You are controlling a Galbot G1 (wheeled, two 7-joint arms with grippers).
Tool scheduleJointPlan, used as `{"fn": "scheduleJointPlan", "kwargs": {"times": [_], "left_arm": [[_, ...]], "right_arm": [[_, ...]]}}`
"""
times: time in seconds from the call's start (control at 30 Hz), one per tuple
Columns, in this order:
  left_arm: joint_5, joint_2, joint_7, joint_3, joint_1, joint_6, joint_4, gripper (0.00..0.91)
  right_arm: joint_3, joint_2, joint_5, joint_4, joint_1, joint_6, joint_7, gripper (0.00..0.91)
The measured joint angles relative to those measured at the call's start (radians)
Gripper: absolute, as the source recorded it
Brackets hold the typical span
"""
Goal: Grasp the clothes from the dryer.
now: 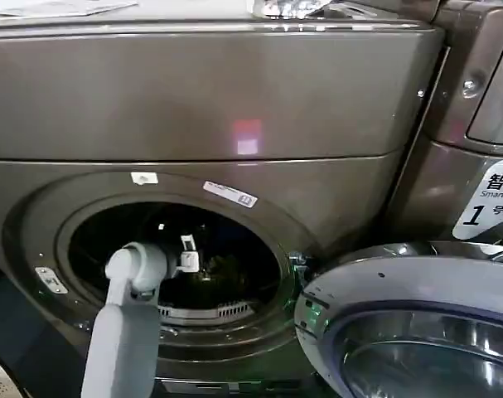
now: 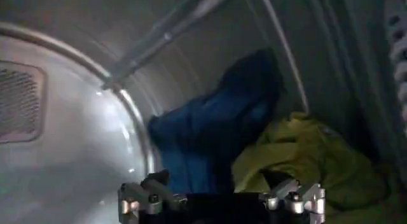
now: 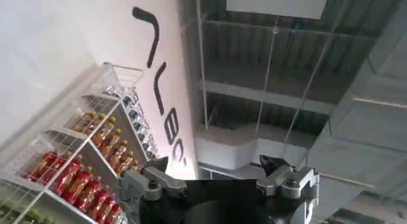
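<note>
The left arm reaches through the porthole of the dryer point(image 1: 201, 108), door swung wide. Inside the drum, the left end effector point(image 2: 222, 203) is spread open and empty, with the clothes point(image 2: 305, 158) lying just ahead of it and off toward one finger's side, crumpled on the drum floor against the wall. A dark blue garment point(image 2: 210, 136) is heaped right beside it, touching. The right end effector point(image 3: 219, 184) is also open, pointed up at the ceiling, well away, so the left is the nearer one
</note>
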Motion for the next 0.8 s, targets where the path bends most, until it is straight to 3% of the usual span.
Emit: {"fn": "scheduleJointPlan", "kwargs": {"times": [0.8], "left_arm": [[-0.026,0.003,0.001,0.051,-0.057,0.045,0.215,0.907]], "right_arm": [[-0.048,0.008,0.003,0.017,0.034,0.004,-0.006,0.907]]}}
